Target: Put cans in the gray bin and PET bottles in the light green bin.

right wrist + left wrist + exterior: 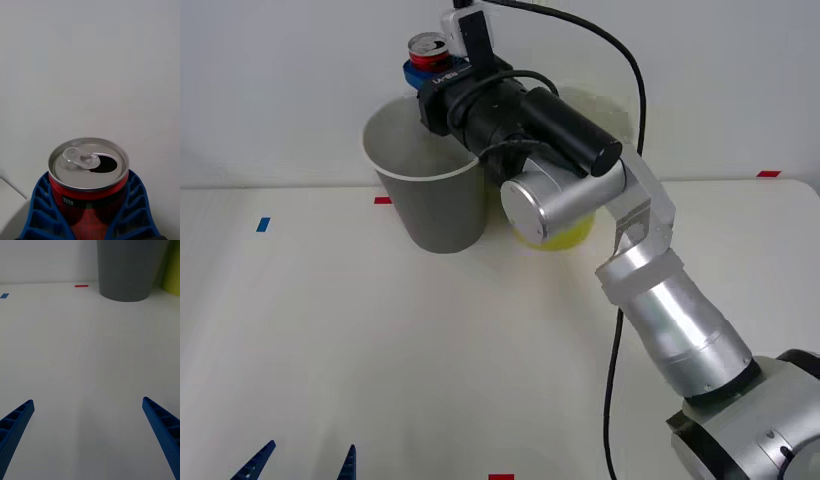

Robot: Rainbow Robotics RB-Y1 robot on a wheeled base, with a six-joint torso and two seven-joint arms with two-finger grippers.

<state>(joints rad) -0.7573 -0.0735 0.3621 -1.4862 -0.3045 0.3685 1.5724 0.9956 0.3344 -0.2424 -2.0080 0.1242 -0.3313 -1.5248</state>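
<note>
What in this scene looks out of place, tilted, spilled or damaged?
Nothing stands out. The right gripper holds the small red drink can upright, opened tab up, above the far rim of the dark gray bin, which stands upright beside the yellow-green bin. No spill shows. The left gripper waits open near the table's front edge.

A white table point(330, 340) carries two tapered bins standing upright side by side near its far edge: the gray bin point(435, 205) on the left and the light green bin point(565, 232) just beside it on the right. Flat on the tabletop lie small tape marks, a blue one point(262, 224) toward the left and red ones point(383, 200) near the gray bin, at the far right edge point(768, 174) and at the near edge point(500, 477).
</note>
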